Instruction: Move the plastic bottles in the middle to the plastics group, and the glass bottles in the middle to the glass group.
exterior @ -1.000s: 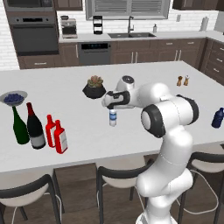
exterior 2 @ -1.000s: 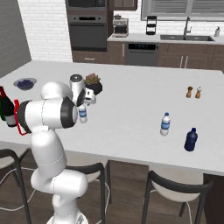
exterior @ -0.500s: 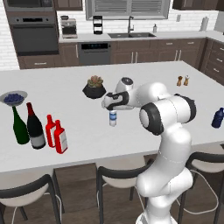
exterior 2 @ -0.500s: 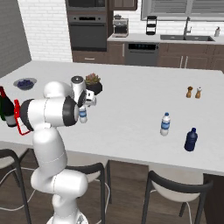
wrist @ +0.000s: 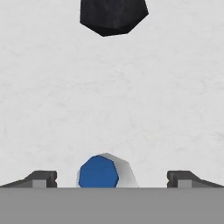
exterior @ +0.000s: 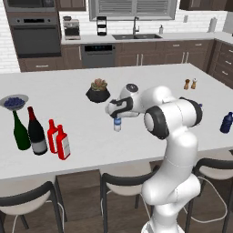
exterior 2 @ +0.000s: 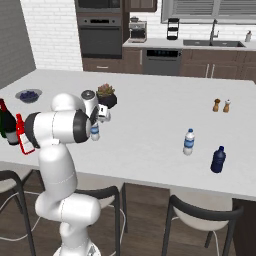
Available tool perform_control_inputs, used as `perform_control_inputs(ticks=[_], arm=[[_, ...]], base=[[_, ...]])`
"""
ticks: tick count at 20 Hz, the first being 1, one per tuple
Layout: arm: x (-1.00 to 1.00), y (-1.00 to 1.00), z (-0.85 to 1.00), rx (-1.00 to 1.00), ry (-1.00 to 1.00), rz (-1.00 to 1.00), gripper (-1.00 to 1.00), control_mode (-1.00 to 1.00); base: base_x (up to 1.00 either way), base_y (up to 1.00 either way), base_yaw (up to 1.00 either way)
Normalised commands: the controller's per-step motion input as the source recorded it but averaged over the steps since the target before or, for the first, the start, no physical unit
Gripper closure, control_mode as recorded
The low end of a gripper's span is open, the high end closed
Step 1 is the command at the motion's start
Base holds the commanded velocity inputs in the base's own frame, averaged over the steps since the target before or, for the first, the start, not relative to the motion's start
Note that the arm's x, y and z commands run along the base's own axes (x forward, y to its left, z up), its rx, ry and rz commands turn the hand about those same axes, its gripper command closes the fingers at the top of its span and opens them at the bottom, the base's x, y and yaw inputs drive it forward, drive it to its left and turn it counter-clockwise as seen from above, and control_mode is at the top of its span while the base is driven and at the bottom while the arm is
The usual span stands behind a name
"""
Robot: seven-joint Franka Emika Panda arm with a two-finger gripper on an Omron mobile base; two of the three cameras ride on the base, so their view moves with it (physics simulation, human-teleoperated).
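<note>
- White counter (exterior: 150,77): a pale bowl (exterior: 13,102) near its left edge holds dark blue fruit; a dark pot (exterior: 98,94) holds a plant.
- Middle water bottle (exterior: 118,124), blue label, no writing legible: it stands under the gripper (wrist: 109,178), between the widely spread fingers (wrist: 41,178), untouched.
- Two red bottles (exterior: 58,140), white labels, stand just beside the wine bottles (exterior: 28,131).
- Second water bottle (exterior 2: 188,142) and blue bottle (exterior 2: 218,159) stand near the right edge, with bare counter between the groups.

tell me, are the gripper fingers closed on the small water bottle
No, in the hand view the gripper is wide open, with the small water bottle standing free between its fingertips.
</note>
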Motion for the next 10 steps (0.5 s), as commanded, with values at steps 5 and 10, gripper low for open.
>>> perform_control_inputs(ticks=[5, 10], arm=[[0.03, 0.00, -0.11, 0.00, -0.01, 0.00, -1.00, -1.00], [0.04, 0.00, -0.02, 0.00, 0.00, 0.00, -1.00, -1.00]], base=[[0.00, 0.00, 0.00], [0.00, 0.00, 0.00]])
